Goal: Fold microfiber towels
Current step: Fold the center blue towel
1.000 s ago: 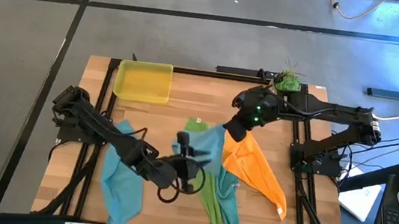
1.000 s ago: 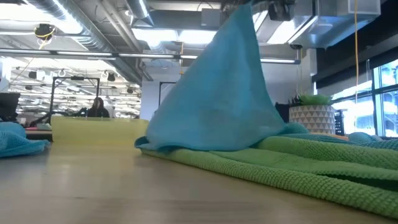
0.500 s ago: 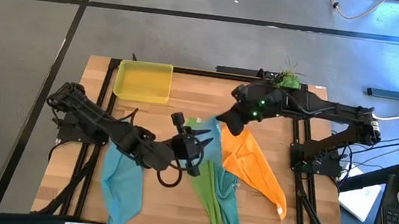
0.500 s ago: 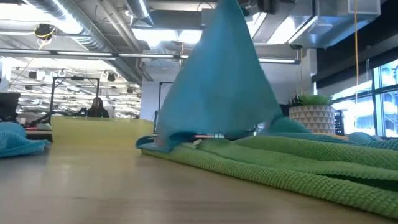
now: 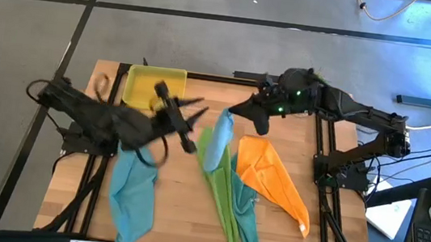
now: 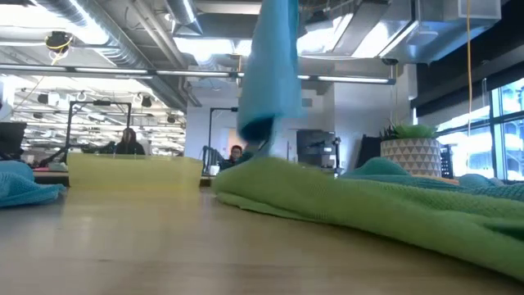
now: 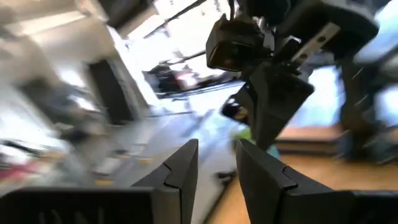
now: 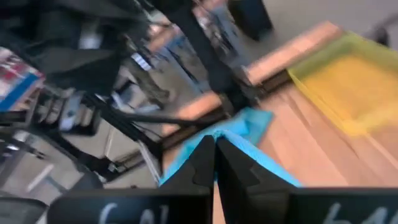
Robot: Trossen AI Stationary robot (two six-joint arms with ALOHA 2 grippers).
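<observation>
Near the counter's [image 5: 188, 216] far edge, middle | right pincer [image 5: 250, 114] clamped on light blue soft microfiber towel [image 5: 217, 142], which hangs lengthwise toward the near edge over lime green towel [image 5: 220, 188] | left pincer [image 5: 191, 122] apart, empty, beside its held upper end

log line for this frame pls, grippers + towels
right gripper: jaws shut on light blue towel, lifted, hanging over lime green towel | left gripper: jaws parted, empty, raised near yellow tray | orange towel: flat on table
</observation>
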